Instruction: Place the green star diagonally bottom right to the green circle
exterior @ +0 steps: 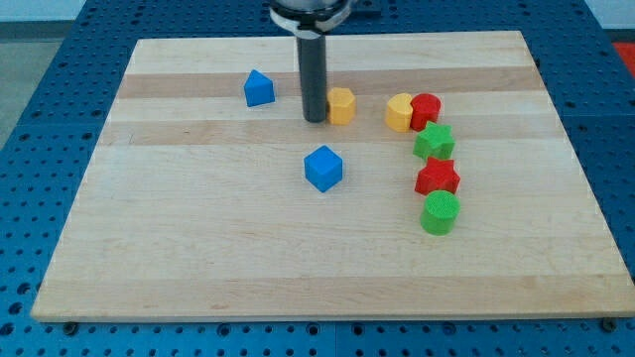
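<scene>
Green star is found toward the board's right side, at about twelve o'clock from the green circle, with the red star wedged between the two. A red cylinder sits just beside it at twelve o'clock, touching or nearly so, and a yellow block lies at about eleven o'clock.

It is judged to be a light, rigid plastic piece that should slide readily on the smooth wooden board. Nothing can be gripped: no claw is fitted, only a rod, so nothing is held. A push is best delivered against a flat notch between two points, near the centre line, since an off-centre contact on a point would probably spin the piece instead of carrying it.

As a star lying flat, no true long axis is shown; which way its points are directed cannot be made out clearly.

My tip is placed well apart from it, at about nine o'clock, just beside a yellow hexagonal block. A blue block and a blue cube are also seen.
</scene>
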Controlling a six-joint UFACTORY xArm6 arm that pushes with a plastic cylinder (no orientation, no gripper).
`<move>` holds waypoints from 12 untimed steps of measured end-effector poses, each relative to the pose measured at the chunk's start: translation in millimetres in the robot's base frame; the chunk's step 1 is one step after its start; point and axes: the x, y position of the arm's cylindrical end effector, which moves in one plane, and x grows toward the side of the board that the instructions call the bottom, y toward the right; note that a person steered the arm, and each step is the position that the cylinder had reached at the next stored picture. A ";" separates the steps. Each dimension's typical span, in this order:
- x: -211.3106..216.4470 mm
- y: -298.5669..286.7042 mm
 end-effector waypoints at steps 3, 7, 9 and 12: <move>0.0 37.4; 60.7 38.6; 37.7 83.0; 40.5 133.5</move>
